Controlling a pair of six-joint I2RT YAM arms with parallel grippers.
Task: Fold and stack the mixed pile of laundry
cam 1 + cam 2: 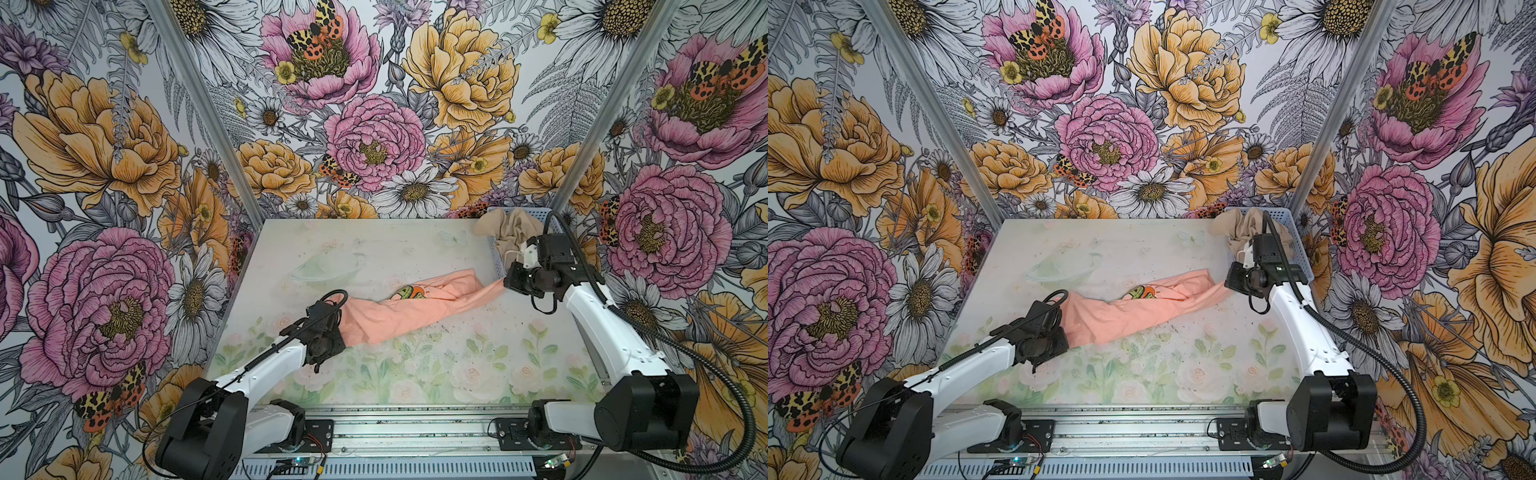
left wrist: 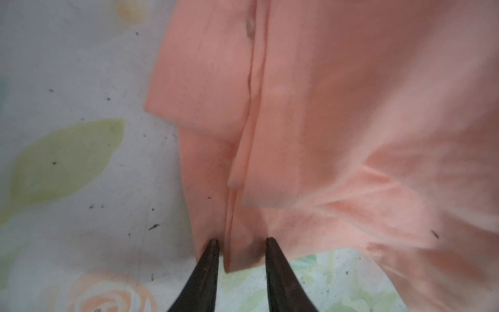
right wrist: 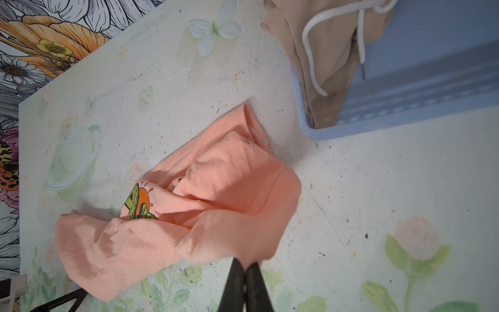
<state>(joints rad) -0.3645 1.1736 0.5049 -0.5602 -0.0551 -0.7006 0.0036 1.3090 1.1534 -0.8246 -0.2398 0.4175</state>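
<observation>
On the tabletop (image 1: 415, 374), spreading the salmon-peach soft T-shirt (image 1: 399, 318) seems underway: right gripper (image 3: 244, 263) pinches its three-o'clock end, left gripper (image 2: 242, 240) straddles the eight-o'clock hem, jaws apart, probably needing closure next.

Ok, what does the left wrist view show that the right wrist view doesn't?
Only left wrist: how the left claw meets the cloth, fingertips apart astride a fold at the T-shirt edge; a pinch is unclear. Only right wrist: the right claw shut on the T-shirt, its green-orange graphic, the beige garment with white drawstring draped over the blue basket. Both: the salmon T-shirt on the flower-printed table.
</observation>
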